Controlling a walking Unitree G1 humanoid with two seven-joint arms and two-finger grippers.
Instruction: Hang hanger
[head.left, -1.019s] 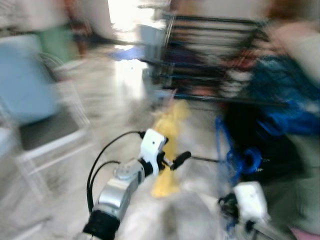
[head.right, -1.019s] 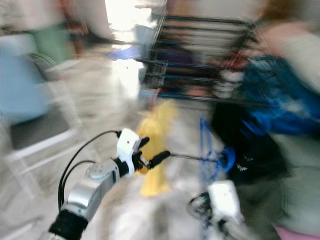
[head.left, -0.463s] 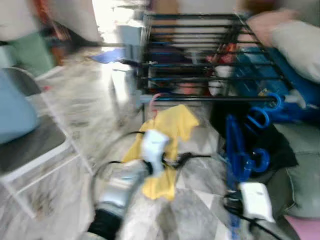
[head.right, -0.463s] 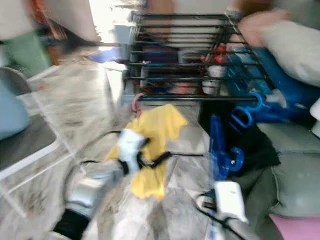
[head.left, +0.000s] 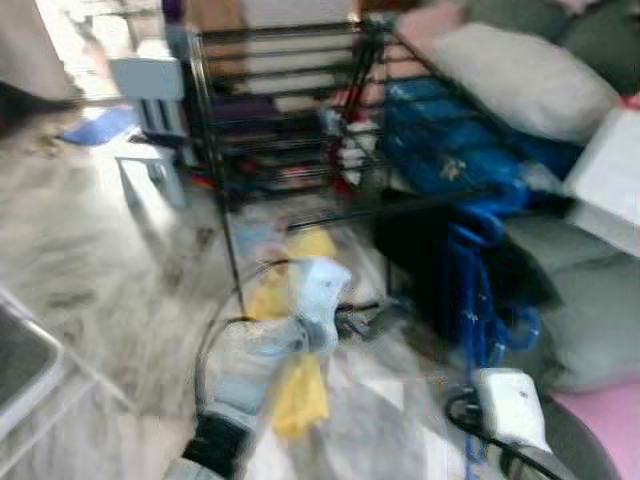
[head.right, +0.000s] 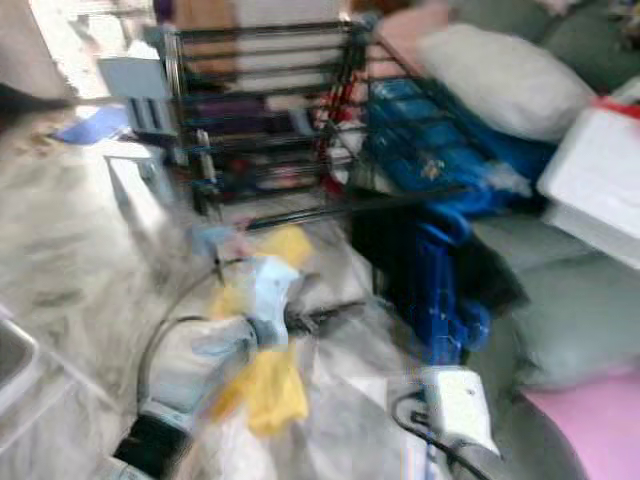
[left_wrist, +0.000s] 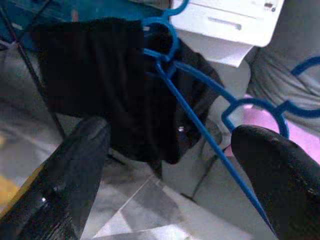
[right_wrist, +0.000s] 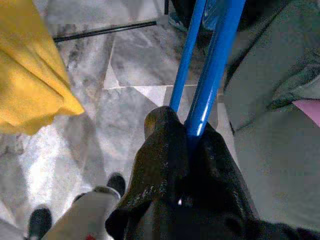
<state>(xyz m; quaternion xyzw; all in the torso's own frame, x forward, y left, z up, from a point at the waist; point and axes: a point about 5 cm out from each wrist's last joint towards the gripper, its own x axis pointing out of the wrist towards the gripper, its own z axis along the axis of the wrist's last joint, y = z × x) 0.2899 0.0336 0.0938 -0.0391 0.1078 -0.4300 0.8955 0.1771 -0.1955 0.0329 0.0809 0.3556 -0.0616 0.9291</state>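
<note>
The right gripper (right_wrist: 187, 150) clamps a blue hanger (right_wrist: 212, 70). At ten o'clock, the left gripper (left_wrist: 170, 165) gapes near a black drying rack (head.left: 290, 130).

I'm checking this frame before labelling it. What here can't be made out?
- Items on the black rack: head views, motion blur.
- Blue hanger hook: right wrist view, cut off by the top edge; right end effector grips its bars.
- Yellow cloth: partly hidden behind the left arm.
- Left end effector: open, nothing between its fingers.
</note>
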